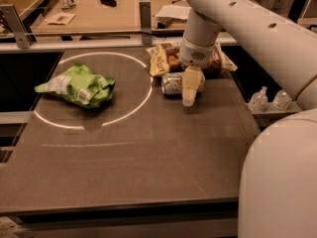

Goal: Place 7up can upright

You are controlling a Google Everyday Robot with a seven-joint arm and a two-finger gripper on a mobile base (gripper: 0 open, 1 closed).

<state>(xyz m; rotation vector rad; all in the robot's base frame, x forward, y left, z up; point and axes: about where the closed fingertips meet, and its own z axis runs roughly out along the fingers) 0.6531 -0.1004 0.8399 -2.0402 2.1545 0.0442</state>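
Can (172, 84) lies on its side by the chip bag (161, 59), gripper (189, 99) down at its right end, grasp impossible to tell; uprighting all still to do.

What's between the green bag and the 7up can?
Only bare table, crossed by the white ring, separates the green bag from the 7up can in the camera view. The gripper hangs at the can's end away from the bag.
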